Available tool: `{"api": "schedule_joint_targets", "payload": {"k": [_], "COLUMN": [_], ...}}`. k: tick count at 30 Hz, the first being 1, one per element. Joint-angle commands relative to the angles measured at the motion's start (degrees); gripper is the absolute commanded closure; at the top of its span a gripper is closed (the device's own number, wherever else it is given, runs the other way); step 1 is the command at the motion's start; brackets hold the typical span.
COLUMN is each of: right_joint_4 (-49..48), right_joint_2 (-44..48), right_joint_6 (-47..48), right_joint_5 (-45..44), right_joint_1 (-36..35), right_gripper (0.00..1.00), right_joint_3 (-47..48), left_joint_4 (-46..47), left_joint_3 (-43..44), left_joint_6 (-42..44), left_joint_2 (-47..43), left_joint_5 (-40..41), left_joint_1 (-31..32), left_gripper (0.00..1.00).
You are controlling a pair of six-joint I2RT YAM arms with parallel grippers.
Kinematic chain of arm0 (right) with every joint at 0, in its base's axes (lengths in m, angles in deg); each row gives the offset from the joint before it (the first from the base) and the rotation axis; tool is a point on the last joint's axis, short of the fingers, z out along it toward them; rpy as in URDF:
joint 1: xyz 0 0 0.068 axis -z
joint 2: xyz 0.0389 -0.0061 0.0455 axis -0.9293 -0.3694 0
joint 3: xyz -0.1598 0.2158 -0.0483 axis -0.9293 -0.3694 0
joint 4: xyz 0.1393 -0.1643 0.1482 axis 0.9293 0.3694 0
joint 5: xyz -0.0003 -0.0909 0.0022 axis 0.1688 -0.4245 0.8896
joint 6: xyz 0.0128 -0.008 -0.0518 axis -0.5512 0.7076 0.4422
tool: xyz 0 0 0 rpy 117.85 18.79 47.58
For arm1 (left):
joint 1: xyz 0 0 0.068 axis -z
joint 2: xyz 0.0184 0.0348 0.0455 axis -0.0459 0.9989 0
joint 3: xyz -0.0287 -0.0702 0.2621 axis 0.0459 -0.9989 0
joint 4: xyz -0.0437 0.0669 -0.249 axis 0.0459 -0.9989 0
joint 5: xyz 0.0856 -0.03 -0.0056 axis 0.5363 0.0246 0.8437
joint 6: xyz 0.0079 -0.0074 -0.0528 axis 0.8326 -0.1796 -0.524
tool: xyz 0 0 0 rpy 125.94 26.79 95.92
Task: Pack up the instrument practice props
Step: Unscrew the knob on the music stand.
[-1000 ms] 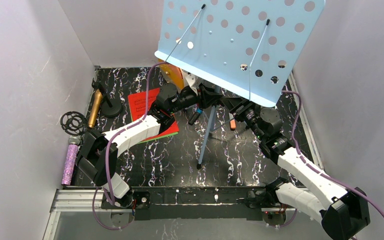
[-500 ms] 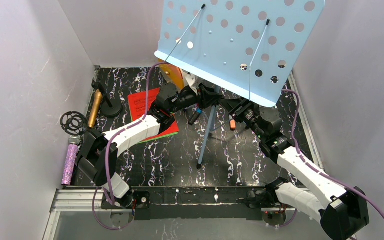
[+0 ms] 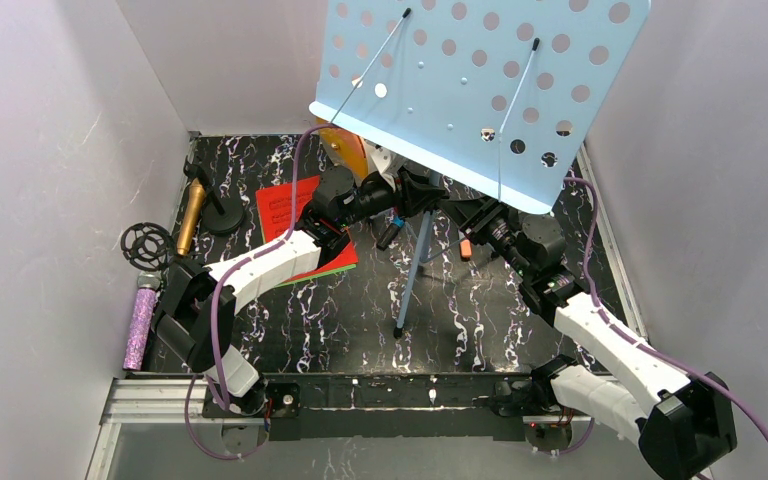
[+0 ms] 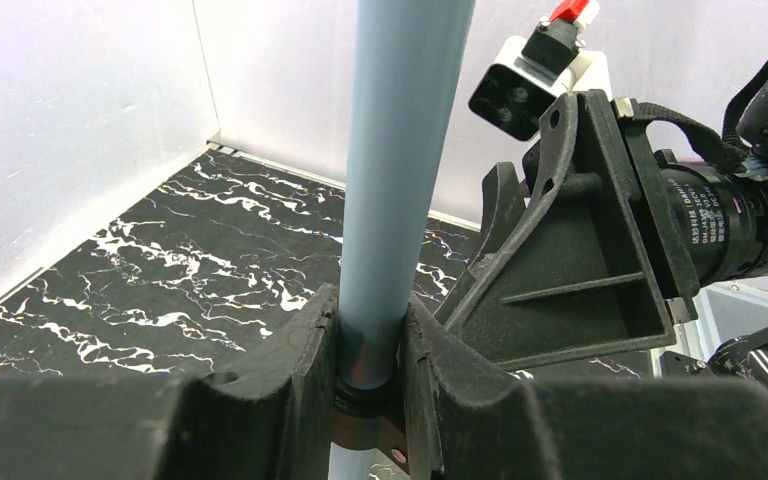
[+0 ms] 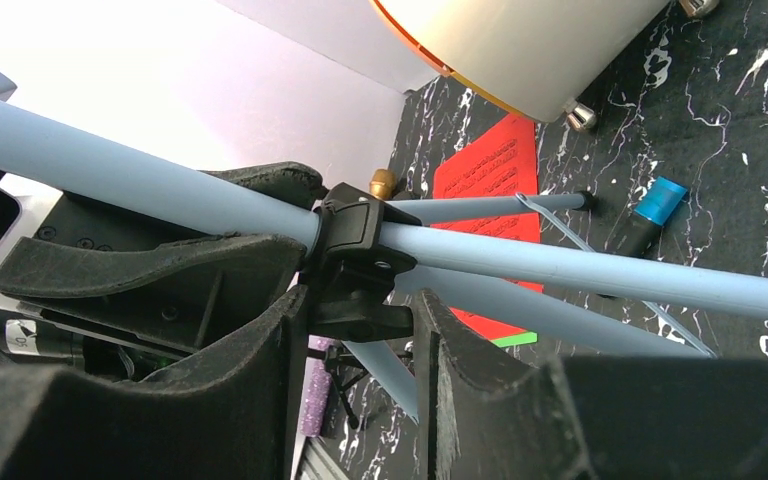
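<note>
Left hand (image 4: 368, 330) clenched on sheet-music tripod (image 4: 400, 150); right hand (image 5: 360, 320) at its collar (image 5: 355, 235), grip unclear

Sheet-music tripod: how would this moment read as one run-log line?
left hand: shut on sheet-music tripod pole | right hand: fingers either side of black collar, grip unclear | tripod: standing, not yet packed

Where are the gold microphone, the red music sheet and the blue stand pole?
gold microphone (image 3: 191, 218): top view, mid body.
red music sheet (image 3: 282, 208): top view, bare left part.
blue stand pole (image 4: 400, 150): left wrist view, shaft above the fingers (image 4: 290, 360).
</note>
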Motion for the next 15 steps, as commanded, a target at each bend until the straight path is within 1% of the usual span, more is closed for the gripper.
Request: {"api": "schedule_joint_targets", "payload": {"k": [1, 4, 7, 11, 15], "right_joint_4": [-2.58, -2.23, -1.43, 1.67, 3.21], "right_joint_2": [-0.29, -0.87, -1.58, -1.42, 0.58], "right_joint_6": [6.51, 12.83, 21.45, 36.91, 52.68], "right_joint_5": [2.38, 6.11, 11.16, 16.32, 17.67], "right_joint_1": [0.52, 0.94, 1.06, 1.08, 1.06], "right_gripper": [0.99, 0.99, 0.99, 0.99, 0.99], "right_joint_3": [1.18, 2.53, 4.5, 6.96, 6.44], "left_joint_4": [-13.65, -13.65, -13.65, -13.64, -13.65], "left_joint_3": [-1.96, -1.94, -2.01, -1.92, -1.93], "left_joint_6": [-0.85, -0.85, -0.85, -0.85, -0.94], "left_joint_2": [2.76, 2.72, 2.68, 2.64, 2.64], "left_joint_5": [0.32, 0.38, 0.34, 0.28, 0.23], "left_joint_1": [0.05, 0.05, 0.05, 0.04, -0.02], "left_gripper": [1.0, 1.0, 1.0, 1.0, 1.0]}}
